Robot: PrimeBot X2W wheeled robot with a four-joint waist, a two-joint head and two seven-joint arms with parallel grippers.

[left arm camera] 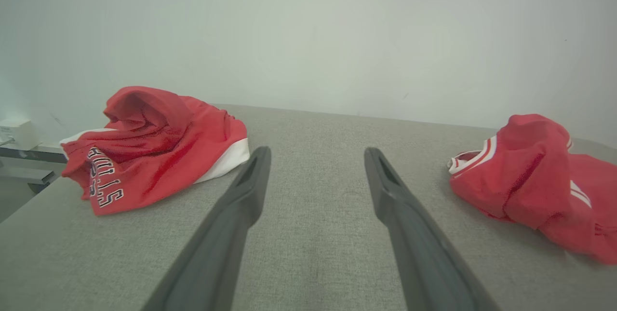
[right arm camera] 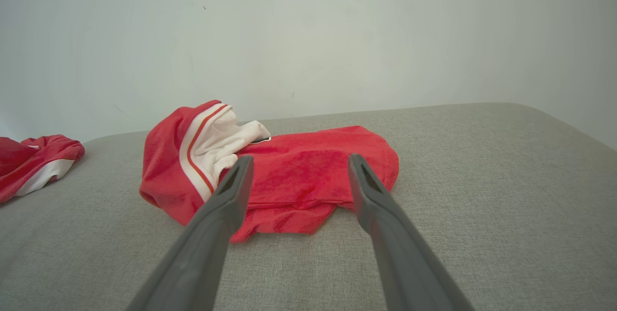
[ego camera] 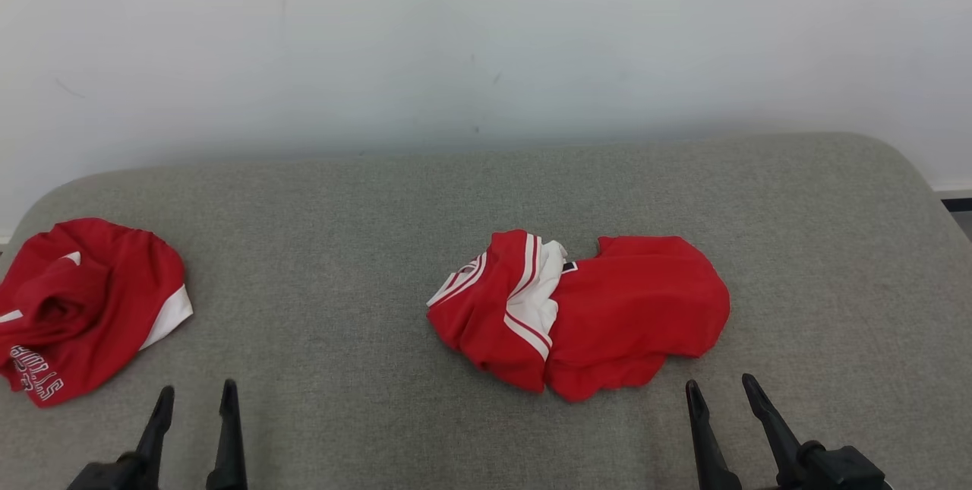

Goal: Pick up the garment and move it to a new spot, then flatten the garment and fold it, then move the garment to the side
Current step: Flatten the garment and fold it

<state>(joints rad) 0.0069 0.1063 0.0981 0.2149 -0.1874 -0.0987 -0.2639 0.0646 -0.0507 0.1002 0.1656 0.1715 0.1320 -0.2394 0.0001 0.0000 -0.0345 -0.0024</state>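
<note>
A crumpled red garment [ego camera: 630, 308] with white and red striped trim lies in a heap at the middle of the grey fabric surface [ego camera: 342, 247]. It appears at the right of the left wrist view [left arm camera: 525, 176] and just beyond the fingers in the right wrist view [right arm camera: 164, 166]. My right gripper [ego camera: 720, 382] is open, low at the near right, its tips close to the heap's near right edge and holding nothing. My left gripper [ego camera: 197, 389] is open at the near left over bare fabric, apart from the heap. Both sets of jaws stand wide and empty [left arm camera: 316, 152] [right arm camera: 300, 157].
A second crumpled red garment [ego camera: 83, 300] with white panels and lettering lies at the far left edge of the surface [left arm camera: 154, 147] [right arm camera: 33, 161]. A pale wall [ego camera: 486, 42] rises behind. The surface has rounded far corners.
</note>
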